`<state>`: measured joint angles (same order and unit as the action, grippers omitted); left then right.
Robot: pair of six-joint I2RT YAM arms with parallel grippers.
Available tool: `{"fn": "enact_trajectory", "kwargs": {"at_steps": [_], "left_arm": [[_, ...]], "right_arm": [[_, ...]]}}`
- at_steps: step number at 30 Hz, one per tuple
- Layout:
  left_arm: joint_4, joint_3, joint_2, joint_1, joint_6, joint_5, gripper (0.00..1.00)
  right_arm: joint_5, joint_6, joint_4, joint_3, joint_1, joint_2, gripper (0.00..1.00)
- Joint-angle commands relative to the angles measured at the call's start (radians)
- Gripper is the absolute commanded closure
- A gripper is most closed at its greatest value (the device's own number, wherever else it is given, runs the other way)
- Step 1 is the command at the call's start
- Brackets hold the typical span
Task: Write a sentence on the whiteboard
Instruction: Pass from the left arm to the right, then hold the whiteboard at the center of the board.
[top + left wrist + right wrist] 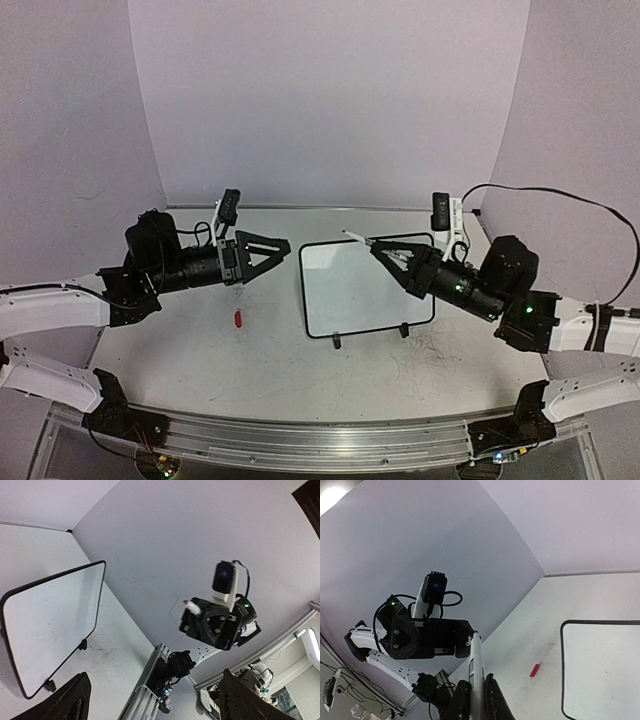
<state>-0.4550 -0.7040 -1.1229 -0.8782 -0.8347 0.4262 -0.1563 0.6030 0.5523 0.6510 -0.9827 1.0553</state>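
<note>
The whiteboard (365, 288), white with a thin black frame and two small black feet, stands upright mid-table with no writing visible; it also shows in the left wrist view (50, 625) and the right wrist view (605, 670). My right gripper (378, 248) is shut on a white marker (355, 238) with a red tip, held in the air over the board's top edge and pointing left. In the right wrist view the marker (476, 665) stands between the fingers (457, 705). My left gripper (283, 248) is open and empty, left of the board, facing the marker tip.
A small red marker cap (239, 319) lies on the table left of the board, also in the right wrist view (534, 670). The tabletop (200, 370) is scuffed with pen marks. A metal rail (320, 440) runs along the near edge. Grey walls close the back.
</note>
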Motion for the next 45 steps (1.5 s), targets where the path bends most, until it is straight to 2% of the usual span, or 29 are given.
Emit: {"fn": "enact_trajectory", "kwargs": {"at_steps": [1,4,9,13,15,17,20,23,29,37,45], "left_arm": [[0.105,-0.002,0.024,0.048,0.03,-0.069,0.09],[0.178,-0.002,0.035,0.075,0.059,-0.151,0.08],[0.339,-0.06,0.035,0.081,0.169,-0.386,0.01],[0.422,-0.164,-0.044,0.102,0.297,-0.455,0.0],[0.442,-0.211,-0.106,0.134,0.338,-0.415,0.0],[0.435,-0.241,-0.177,0.182,0.351,-0.3,0.01],[0.373,-0.273,-0.269,0.244,0.354,-0.106,0.02],[0.302,-0.29,-0.337,0.273,0.366,0.001,0.02],[0.247,-0.335,-0.419,0.306,0.395,0.097,0.02],[0.093,-0.313,-0.499,0.348,0.343,0.239,0.06],[0.022,-0.296,-0.506,0.358,0.263,0.252,0.08]], "right_arm": [[0.221,-0.159,-0.228,-0.023,0.0,-0.129,1.0],[0.312,-0.196,-0.314,-0.034,0.003,-0.182,1.0],[0.442,-0.248,-0.391,-0.042,0.006,-0.26,1.0],[0.501,-0.281,-0.393,-0.049,0.011,-0.312,1.0],[0.525,-0.309,-0.395,-0.048,0.011,-0.312,1.0],[0.549,-0.347,-0.4,-0.039,0.012,-0.286,1.0],[0.58,-0.4,-0.418,-0.013,0.013,-0.209,1.0],[0.549,-0.457,-0.42,0.009,0.012,-0.147,1.0],[0.429,-0.51,-0.374,0.035,0.011,-0.072,1.0],[0.334,-0.527,-0.342,0.09,0.009,0.015,1.0],[0.297,-0.59,-0.265,0.183,0.005,0.161,1.0]]}}
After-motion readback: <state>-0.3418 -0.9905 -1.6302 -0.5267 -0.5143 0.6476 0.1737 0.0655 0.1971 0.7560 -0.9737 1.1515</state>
